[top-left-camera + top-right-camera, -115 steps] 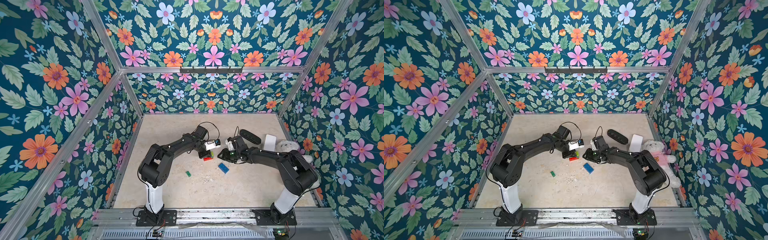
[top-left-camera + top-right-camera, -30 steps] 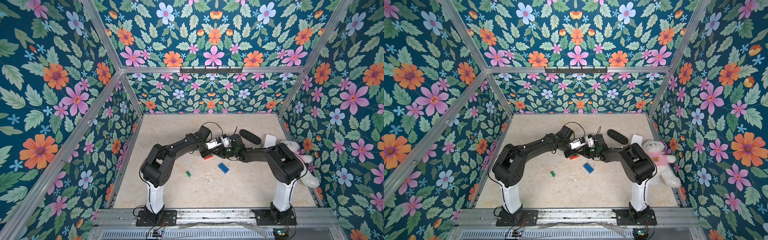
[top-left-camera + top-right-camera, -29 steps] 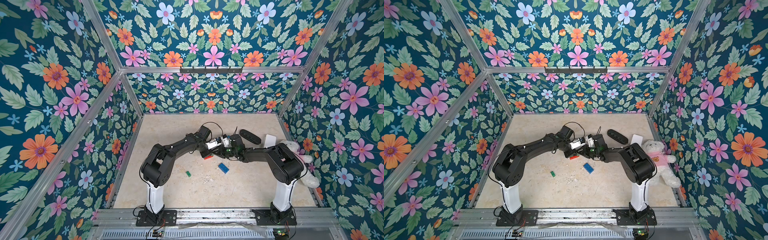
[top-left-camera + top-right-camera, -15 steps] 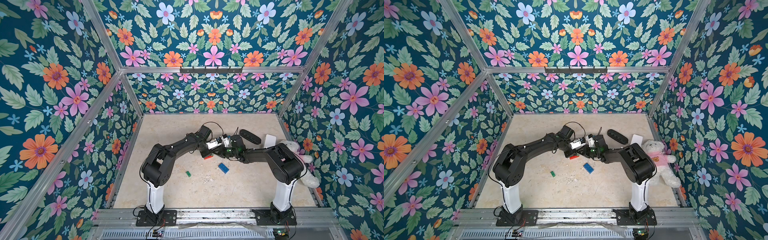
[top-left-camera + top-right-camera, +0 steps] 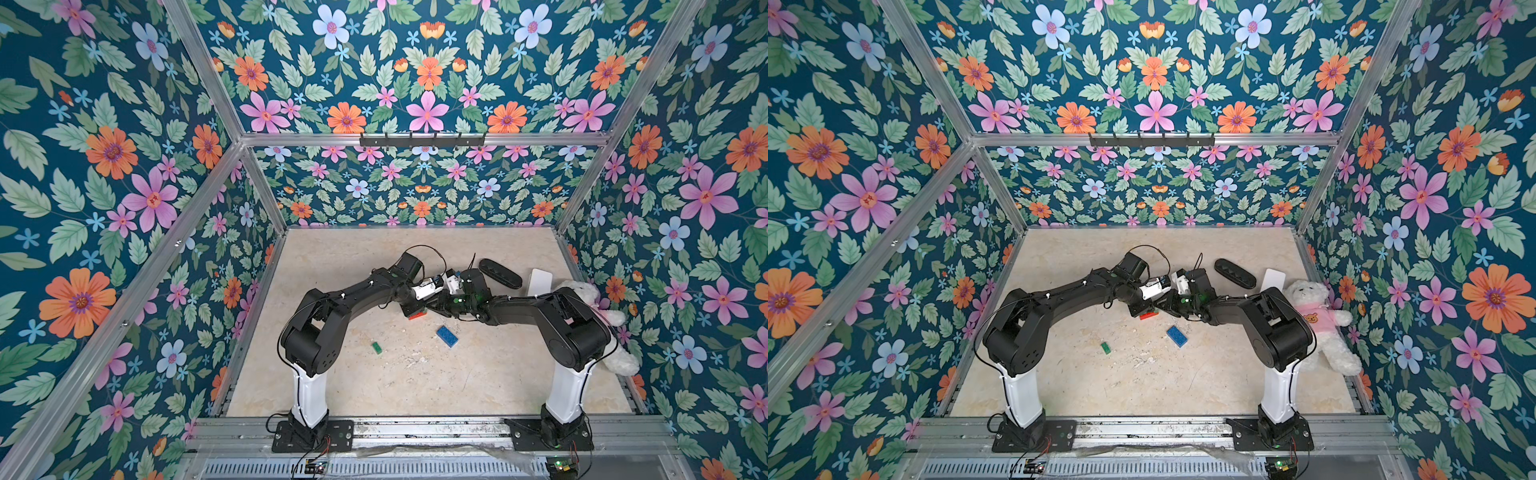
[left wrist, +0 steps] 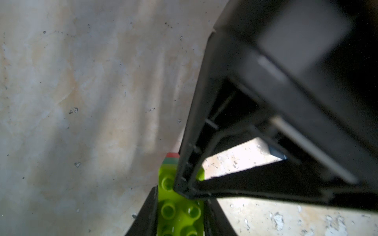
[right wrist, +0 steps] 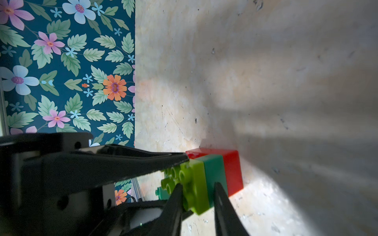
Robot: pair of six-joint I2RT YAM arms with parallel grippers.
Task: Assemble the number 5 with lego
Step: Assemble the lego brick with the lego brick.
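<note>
1. The part-built number 5 [image 7: 201, 177] is a short stack: a lime-green brick [image 7: 194, 190], a dark green layer [image 7: 214, 169] and a red brick [image 7: 232, 163]. It sits mid-table where the two arms meet. Its red end [image 5: 417, 316] is toward the tabletop, but the views do not show whether it touches.
2. The right gripper [image 7: 198, 204] is clamped across the stack, with one fingertip on each side of the lime-green and dark green layers.
3. The left gripper [image 6: 180, 212] is closed on the lime-green brick, whose studded face fills the gap between its fingers in the left wrist view.
4. A blue brick [image 5: 447, 336] lies loose on the table [image 5: 374, 395], near the stack on the side toward the arm bases. It shows in both top views.
5. A small dark green brick [image 5: 1106, 348] lies alone, well apart from the blue one, on the left arm's side.
6. A black oblong case [image 5: 1234, 273] lies behind the right arm, with a white card [image 5: 1272, 280] just beside it.
7. A white teddy bear [image 5: 1316, 320] in a pink top rests against the floral wall [image 5: 1433, 208] on the right arm's side.
</note>
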